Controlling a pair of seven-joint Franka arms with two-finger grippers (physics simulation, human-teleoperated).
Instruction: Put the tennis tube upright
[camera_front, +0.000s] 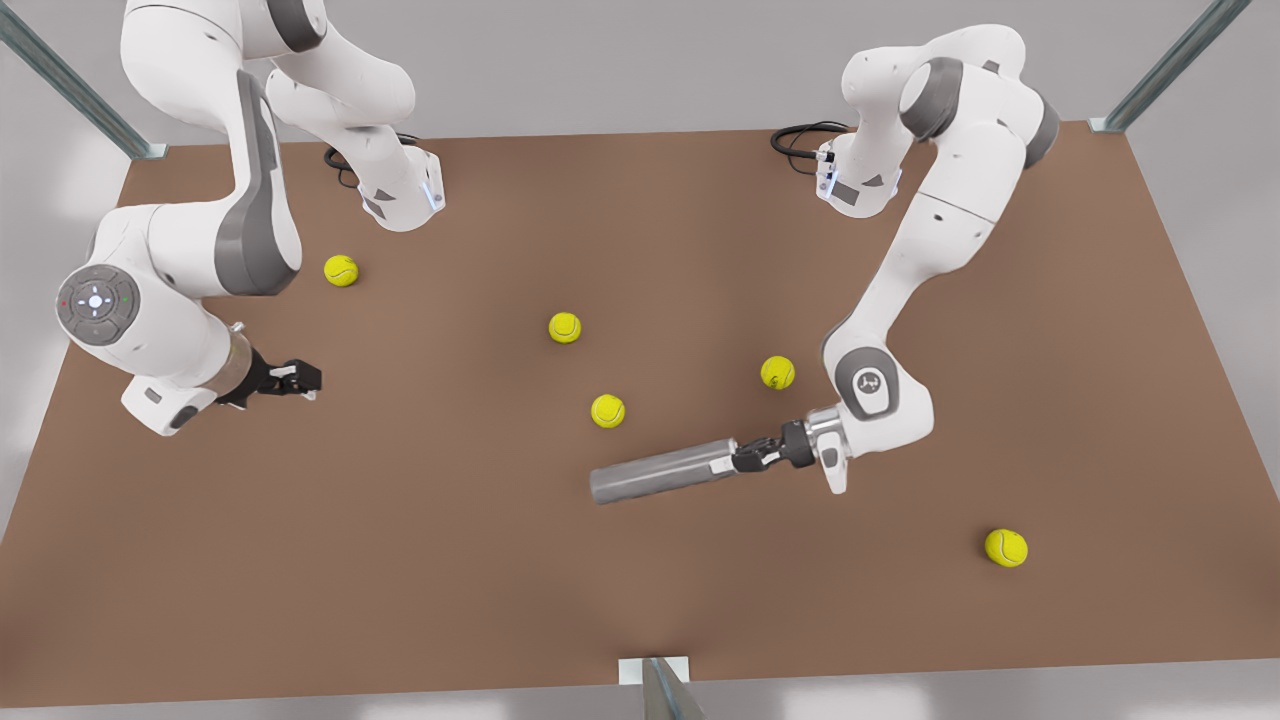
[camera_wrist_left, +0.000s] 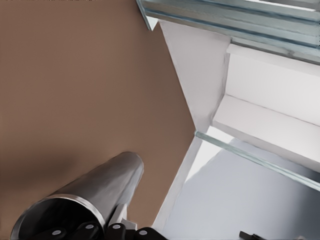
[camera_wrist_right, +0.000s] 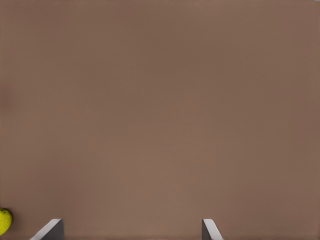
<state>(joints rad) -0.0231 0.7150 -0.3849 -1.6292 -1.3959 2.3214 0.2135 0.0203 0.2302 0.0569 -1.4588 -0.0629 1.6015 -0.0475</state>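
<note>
Your brown surface (camera_front: 420, 560) carried everything. The tennis tube (camera_front: 660, 472) lay on its side near the surface's middle, just below three yellow balls (camera_front: 607, 411). Your left tool (camera_front: 752, 456) gripped the tube's rim end, on the front view's right. Your right tool (camera_front: 298, 378) waited well apart from the tube, on the front view's left, fingers (camera_wrist_right: 49, 231) spread open.

dark-grey tennis tube (camera_front: 655, 472), yellow tennis balls (camera_front: 565, 327), brown table (camera_front: 450, 560)
</note>
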